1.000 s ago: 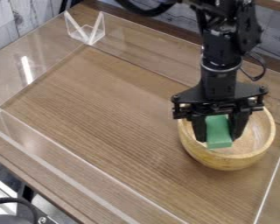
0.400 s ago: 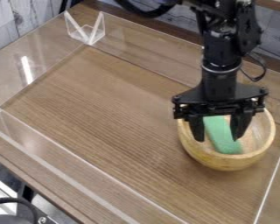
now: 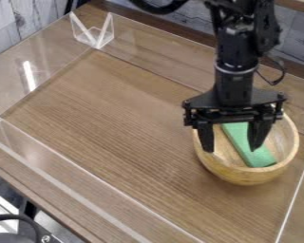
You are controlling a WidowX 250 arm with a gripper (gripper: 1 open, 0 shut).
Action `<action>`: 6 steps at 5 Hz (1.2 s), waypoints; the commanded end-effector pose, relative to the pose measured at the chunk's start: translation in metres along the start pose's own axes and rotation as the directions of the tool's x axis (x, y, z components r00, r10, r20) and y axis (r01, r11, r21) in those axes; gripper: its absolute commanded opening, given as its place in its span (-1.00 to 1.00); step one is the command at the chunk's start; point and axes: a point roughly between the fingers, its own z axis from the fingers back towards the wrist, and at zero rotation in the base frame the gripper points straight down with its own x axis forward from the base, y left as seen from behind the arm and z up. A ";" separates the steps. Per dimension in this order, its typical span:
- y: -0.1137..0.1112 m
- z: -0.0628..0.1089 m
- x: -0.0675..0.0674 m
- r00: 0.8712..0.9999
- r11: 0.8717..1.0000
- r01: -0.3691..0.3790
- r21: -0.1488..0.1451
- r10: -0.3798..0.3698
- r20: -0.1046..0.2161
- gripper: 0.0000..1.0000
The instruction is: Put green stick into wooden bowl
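The wooden bowl (image 3: 219, 168) sits near the right edge of the wooden table. The mint green stick (image 3: 253, 149) lies slanted inside it, one end resting towards the bowl's right wall. My gripper (image 3: 237, 139) hangs straight down over the bowl, open. Its dark fingers (image 3: 212, 136) stand apart on either side of the stick's upper end, and I see no grip on the stick. The arm's black body rises above the bowl and hides part of the far rim.
A low clear acrylic wall (image 3: 41, 57) runs around the tabletop (image 3: 110, 104). A small clear stand (image 3: 91, 31) is at the back left corner. The table's front edge drops off at the lower left.
The gripper has opened. The green stick, held upright between the fingers a second ago, has dropped and now lies slanted in the bowl. The hand has shifted slightly.
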 end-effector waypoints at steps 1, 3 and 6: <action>-0.007 0.026 0.012 0.999 0.999 0.001 -0.052 0.002 0.047 1.00; 0.006 0.059 0.028 0.998 0.997 -0.011 -0.079 0.016 0.066 1.00; 0.003 0.063 0.029 0.991 0.995 0.029 -0.097 -0.016 0.132 1.00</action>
